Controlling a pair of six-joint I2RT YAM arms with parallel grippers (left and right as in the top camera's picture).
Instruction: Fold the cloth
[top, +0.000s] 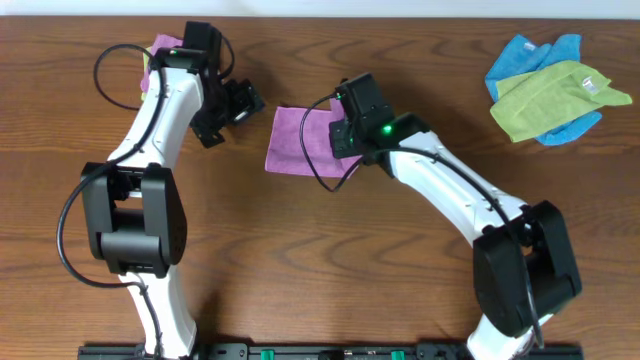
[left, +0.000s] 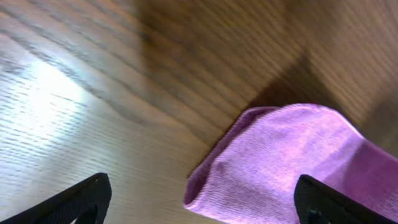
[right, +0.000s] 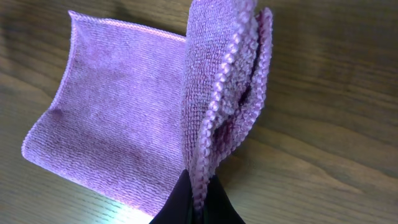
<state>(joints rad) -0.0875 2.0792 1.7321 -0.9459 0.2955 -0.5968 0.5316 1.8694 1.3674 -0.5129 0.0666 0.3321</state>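
The right gripper (right: 196, 205) is pinching a raised edge of the cloth (right: 118, 118). Its jaws are pressed together on what is looking like two layers of purple terry standing bunched above them. The rest of the cloth is lying flat on the counter (top: 420, 60) near the middle, spreading away toward the left arm's side. The left gripper (top: 238, 105) is hanging spread wide and holding nothing, close to that flat side of the cloth. Its fingers (left: 68, 199) are framing a rounded purple corner that is sitting apart from them; this is probably the same cloth, though that view alone is not settling it. A second purple cloth (top: 155, 50) is peeking out from under the left arm at the far edge, and a lime-green cloth (top: 560, 95) and a blue cloth (top: 520, 55) are lying heaped well apart at the far right; none of these is taking part. Judging by the lifted edge, the fold itself is the step in hand, with one side being drawn up and over the flat part. The next move is calling for the pinched edge to be carried low across to the opposite edge, with the corners lined up before the jaws let go. The flat part may be dragging along as the edge travels, so the idle left gripper may be needed to pin it down.
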